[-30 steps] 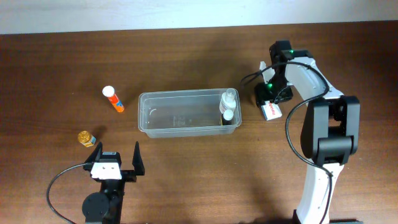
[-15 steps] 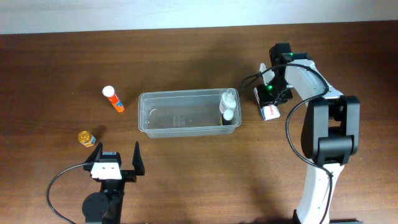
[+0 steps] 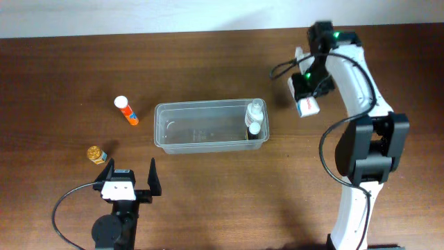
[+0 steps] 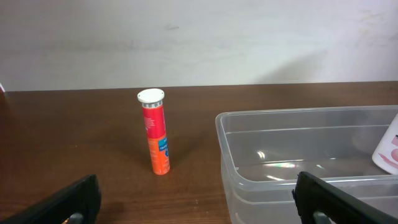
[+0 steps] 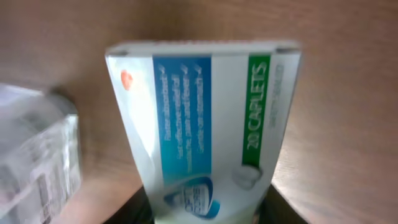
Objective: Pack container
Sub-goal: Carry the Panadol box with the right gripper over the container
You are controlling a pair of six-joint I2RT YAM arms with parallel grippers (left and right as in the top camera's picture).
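Right tool grips caplet box (container nearby).

left wrist view cuts off the container at right; print on the box is blurred.

Dark brown wooden worktop, pale wall along its far edge. On the left side, orange tube with white cap; stands upright, alone. Nearer and a little further left, small amber jar; sits well apart from the tube. At the right end of the container, two white-capped bottles: far bottle and near bottle, just beside each other, close to the end wall. Right of that end, box: white, with a blue band and a green band, "20 CAPLETS" printed along the green. It does not touch the worktop.
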